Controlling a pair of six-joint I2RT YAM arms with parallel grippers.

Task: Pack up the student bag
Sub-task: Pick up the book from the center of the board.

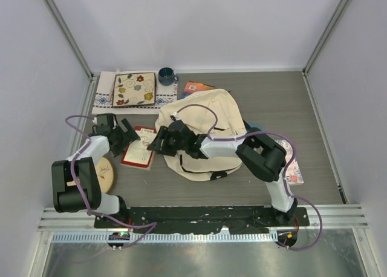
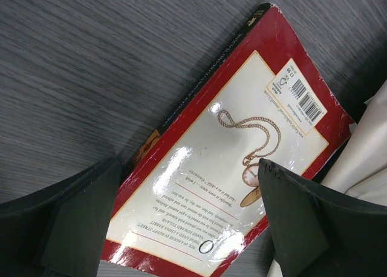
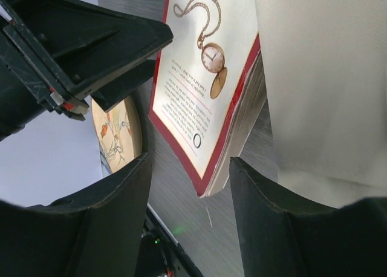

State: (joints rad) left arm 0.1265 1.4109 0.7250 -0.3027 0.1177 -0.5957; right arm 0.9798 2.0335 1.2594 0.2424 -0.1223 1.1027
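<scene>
Hovering over red-bordered paperback book (image 1: 138, 149), left gripper (image 2: 188, 168) jaws fully apart, holding nothing; right gripper (image 3: 188, 162) jaws part open astride book's corner, no contact visible; cream fabric student bag (image 1: 227, 110) lies mid grey surface (image 1: 284, 107), book against its left edge

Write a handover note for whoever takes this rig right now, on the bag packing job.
Left pincer: open, over the red book.
Right pincer: open at the book's corner beside the student bag, gripping nothing.
The book lies flat on the table, outside the bag.
Done: nothing visibly packed.
Left: get the book into the bag.
</scene>
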